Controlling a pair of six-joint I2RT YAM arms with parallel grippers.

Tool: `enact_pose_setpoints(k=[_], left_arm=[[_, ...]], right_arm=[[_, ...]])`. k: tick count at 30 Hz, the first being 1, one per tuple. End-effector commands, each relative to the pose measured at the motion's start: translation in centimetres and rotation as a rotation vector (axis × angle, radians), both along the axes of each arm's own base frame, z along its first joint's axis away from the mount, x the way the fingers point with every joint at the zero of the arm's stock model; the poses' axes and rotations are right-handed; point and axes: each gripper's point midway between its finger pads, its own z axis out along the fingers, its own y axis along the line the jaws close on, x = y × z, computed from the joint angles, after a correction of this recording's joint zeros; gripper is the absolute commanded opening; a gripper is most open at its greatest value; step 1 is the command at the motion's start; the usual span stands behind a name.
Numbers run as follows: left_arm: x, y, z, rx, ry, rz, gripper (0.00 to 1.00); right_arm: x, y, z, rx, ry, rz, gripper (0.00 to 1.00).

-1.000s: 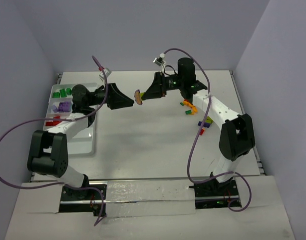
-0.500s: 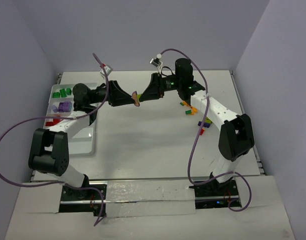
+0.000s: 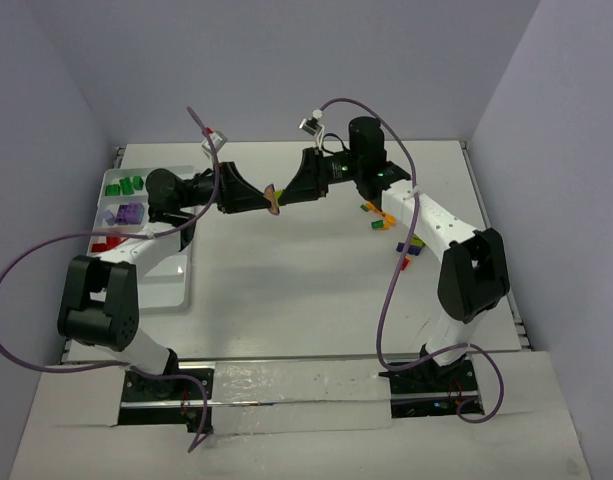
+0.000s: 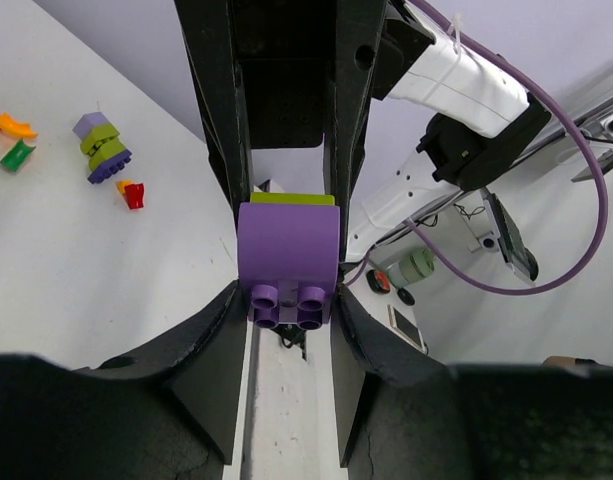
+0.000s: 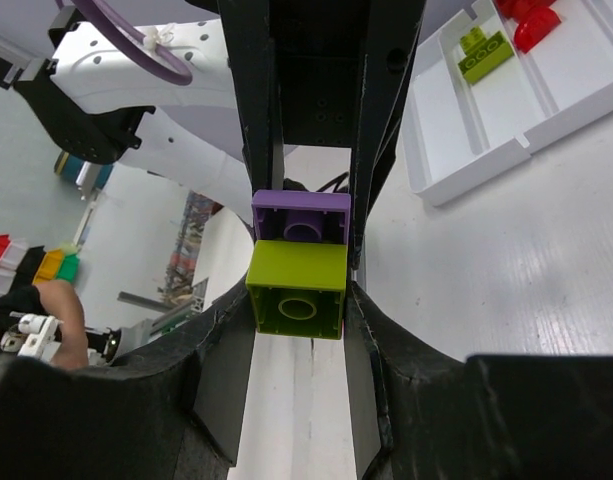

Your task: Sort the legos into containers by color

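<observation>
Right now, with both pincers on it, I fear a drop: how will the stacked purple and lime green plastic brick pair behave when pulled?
Probably stiff: the purple plastic brick and lime green plastic brick show square edges in the left pincer and right pincer. Likely light, being small. Smooth sides might slip.

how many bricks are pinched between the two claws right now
2, stuck together: a purple brick in the left claw, a lime green brick in the right claw. Both wrist views agree; none seems hidden.
</observation>
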Motion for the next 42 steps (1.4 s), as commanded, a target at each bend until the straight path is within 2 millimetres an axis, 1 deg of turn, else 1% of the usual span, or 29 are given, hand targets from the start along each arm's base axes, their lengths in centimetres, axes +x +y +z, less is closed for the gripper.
enact_pose_setpoints(k=[1, 4, 6, 7, 8, 9, 10, 11, 12, 13, 14, 16, 17, 19, 20, 21, 22, 23, 25, 28, 31, 36, 38, 42], left_arm=[[-0.2, 1.8, -0.1, 0.034, -0.069, 0.023, 0.0], [0.8, 4.4, -2.0, 0.084, 0.004, 0.087, 0.0], [2.2, 6.3, -3.7, 0.142, -0.058, 0.148, 0.0], [3.0, 7.7, -4.5, 0.179, -0.006, 0.19, 0.0], [3.9, 9.6, -5.6, 0.237, 0.03, 0.247, 0.0], [5.3, 11.2, -6.7, 0.334, -0.029, 0.318, 0.0], [6.2, 13.3, -8.1, 0.48, 0.038, 0.402, 0.0], [7.7, 15.0, -9.7, 0.58, -0.002, 0.441, 0.0], [8.6, 16.4, -10.8, 0.659, 0.049, 0.495, 0.0], [10.4, 19.1, -12.4, 0.796, 0.078, 0.589, 0.0], [11.6, 21.6, -13.1, 0.898, 0.09, 0.673, 0.0], [13.4, 25.7, -14.8, 1.023, 0.145, 0.796, 0.0], [14.2, 27.7, -15.4, 1.084, 0.164, 0.855, 0.0], [15.5, 30.3, -16.4, 1.164, 0.195, 0.91, 0.0], [15.5, 30.3, -16.4, 1.164, 0.195, 0.91, 0.0], [16.3, 31.1, -15.9, 1.177, 0.19, 0.937, 0.0], [16.7, 32.0, -17.2, 1.22, 0.231, 0.954, 0.0], [17.0, 32.5, -17.6, 1.232, 0.251, 0.972, 0.0], [18.2, 33.7, -18.9, 1.274, 0.292, 1.005, 0.0], [19.4, 34.9, -20.4, 1.316, 0.326, 1.03, 0.0], [20.1, 35.8, -21.3, 1.352, 0.338, 1.046, 0.0], [20.4, 36.4, -22.4, 1.395, 0.352, 1.042, 0.01], [20.1, 37.2, -22.6, 1.438, 0.362, 1.06, 0.02], [19.4, 37.5, -23.0, 1.47, 0.371, 1.049, 0.06]], right_arm=[[0.6, -0.1, 0.5, -0.015, -0.059, -0.033, 0.0], [1.0, -0.8, 0.7, -0.013, -0.066, -0.05, 0.0], [1.5, -1.3, 0.9, -0.012, -0.075, -0.063, 0.0], [1.8, -1.6, 0.8, -0.017, -0.073, -0.073, 0.0], [2.0, -1.9, 0.6, -0.025, -0.067, -0.082, 0.0], [2.3, -2.1, 0.3, -0.037, -0.071, -0.094, 0.0], [2.7, -2.3, -0.2, -0.062, -0.077, -0.111, 0.0], [3.3, -2.3, -0.8, -0.089, -0.083, -0.138, 0.0], [3.2, -2.4, -0.9, -0.103, -0.094, -0.131, 0.0], [3.7, -2.4, -1.4, -0.136, -0.109, -0.154, 0.0], [4.3, -2.5, -1.9, -0.164, -0.118, -0.177, 0.0], [5.3, -2.6, -2.7, -0.203, -0.128, -0.215, 0.0], [5.4, -2.7, -2.8, -0.215, -0.134, -0.22, 0.0], [5.7, -2.8, -3.4, -0.235, -0.141, -0.232, 0.0], [5.7, -2.8, -3.4, -0.235, -0.141, -0.232, 0.0], [5.7, -2.9, -3.8, -0.245, -0.136, -0.236, 0.0], [5.8, -2.9, -3.9, -0.25, -0.145, -0.239, 0.0], [5.9, -3.0, -4.2, -0.256, -0.144, -0.24, 0.0], [6.0, -3.0, -4.7, -0.267, -0.144, -0.242, 0.0], [6.0, -3.0, -5.1, -0.274, -0.141, -0.241, 0.0], [6.1, -3.1, -5.3, -0.278, -0.14, -0.239, 0.0], [6.2, -3.1, -5.8, -0.288, -0.13, -0.235, 0.0], [6.4, -3.0, -5.8, -0.289, -0.13, -0.235, 0.0], [6.7, -2.9, -5.7, -0.287, -0.13, -0.235, 0.0]])
